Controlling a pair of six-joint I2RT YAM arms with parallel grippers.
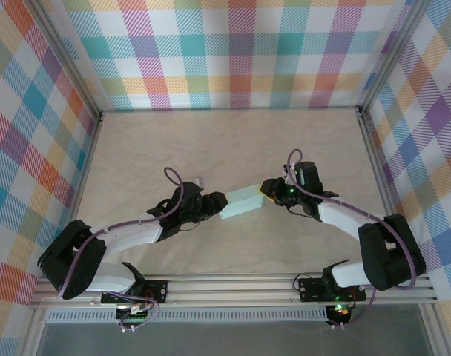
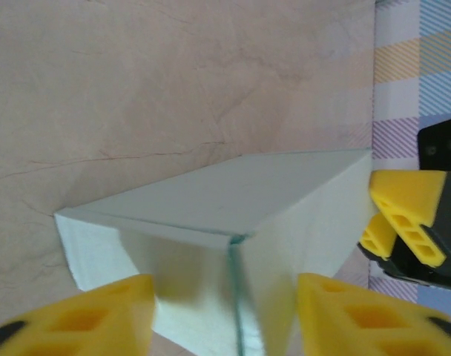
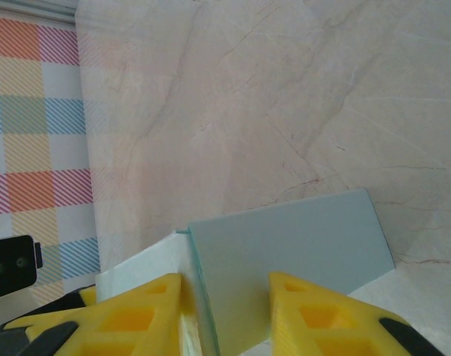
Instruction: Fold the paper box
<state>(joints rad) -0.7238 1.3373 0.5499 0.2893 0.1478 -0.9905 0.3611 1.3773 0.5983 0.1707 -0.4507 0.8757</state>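
Paper box (image 2: 270, 185) lower edge cropped, flanked by left end effector (image 2: 225, 300).

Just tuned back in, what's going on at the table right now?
Both arms are working the paper box in the middle of the table. It is already in box shape rather than a flat sheet. The left gripper straddles one end and the right gripper straddles the opposite end. Whether either one is actually clamped on the card is not clear from these views.
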